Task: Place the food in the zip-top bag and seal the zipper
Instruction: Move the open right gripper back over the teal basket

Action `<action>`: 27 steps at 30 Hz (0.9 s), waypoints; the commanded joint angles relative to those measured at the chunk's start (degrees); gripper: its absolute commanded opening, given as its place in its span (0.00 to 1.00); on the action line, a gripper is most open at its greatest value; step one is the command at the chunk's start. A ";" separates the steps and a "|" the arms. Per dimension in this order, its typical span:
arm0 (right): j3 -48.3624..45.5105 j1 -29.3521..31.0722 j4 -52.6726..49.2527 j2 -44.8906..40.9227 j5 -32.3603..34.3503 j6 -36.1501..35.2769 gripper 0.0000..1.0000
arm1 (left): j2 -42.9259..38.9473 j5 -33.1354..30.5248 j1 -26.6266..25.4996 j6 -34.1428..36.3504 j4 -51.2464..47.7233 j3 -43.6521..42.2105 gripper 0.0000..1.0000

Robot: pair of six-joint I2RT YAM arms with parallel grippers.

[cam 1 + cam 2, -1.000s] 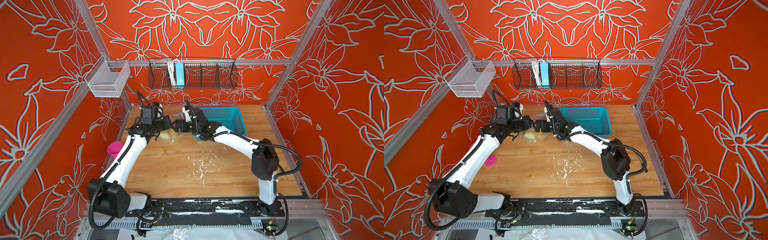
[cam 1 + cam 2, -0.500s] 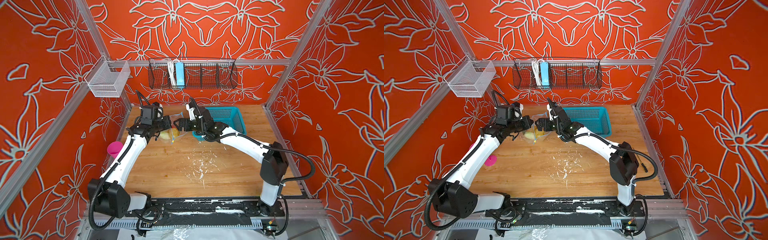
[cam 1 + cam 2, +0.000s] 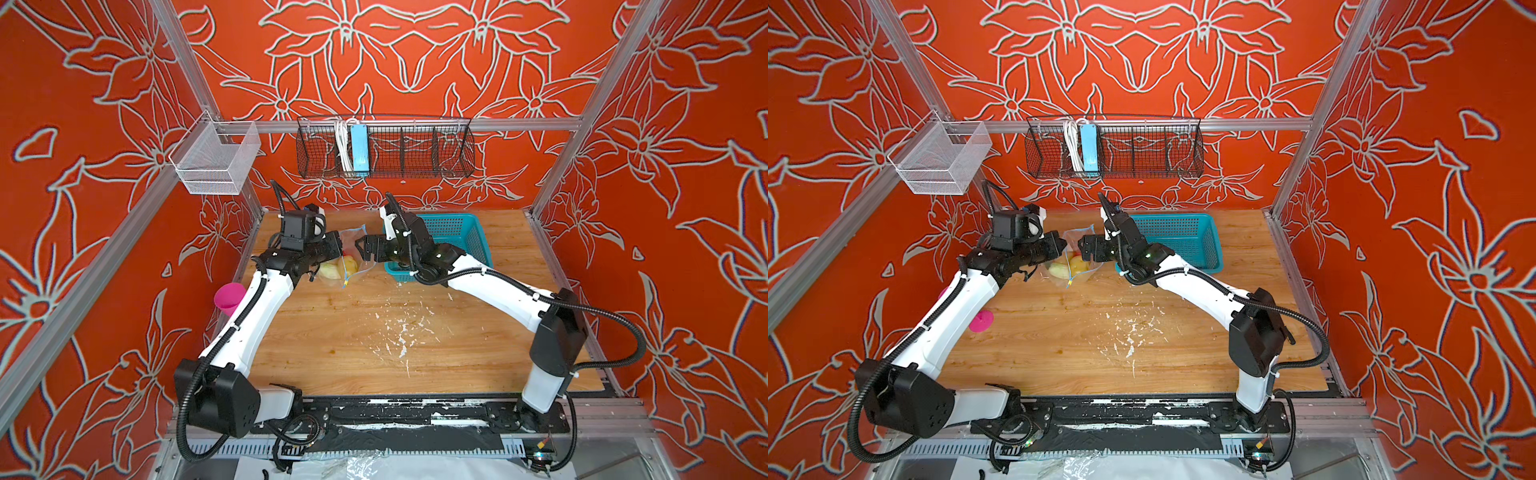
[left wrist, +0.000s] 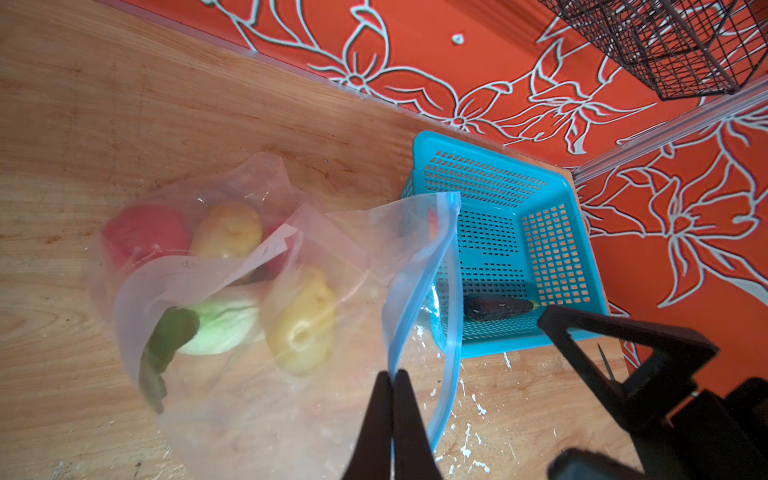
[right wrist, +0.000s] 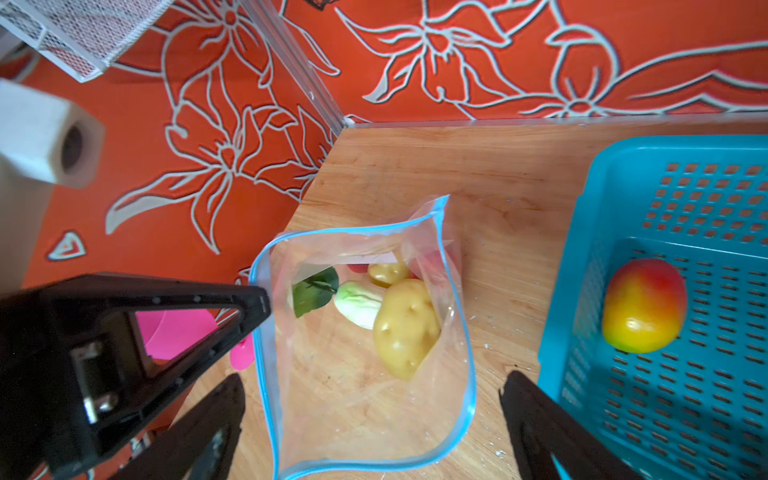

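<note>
Presently noted: left gripper (image 4: 392, 374) clamped on zipper (image 4: 415, 291) of zip-top bag (image 5: 332, 374), mouth held open facing right gripper (image 5: 374, 380), jaws wide and empty, mango (image 5: 644, 305) lying in teal basket (image 5: 665, 147) just beside, on right arm's side.

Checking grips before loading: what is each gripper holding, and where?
Left gripper pinches the zip-top bag by its blue zipper edge; right gripper, open, holds nothing.

Left arm (image 3: 266, 303) and right arm (image 3: 490, 286) show white links, black joints, ribbed black cables; left tool (image 4: 394, 384) and right tool (image 3: 360, 248) are black.
</note>
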 commanded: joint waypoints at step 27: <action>0.97 -11.39 -15.29 -2.47 4.90 3.17 0.98 | -2.18 -1.23 -0.29 0.31 0.63 -0.73 0.00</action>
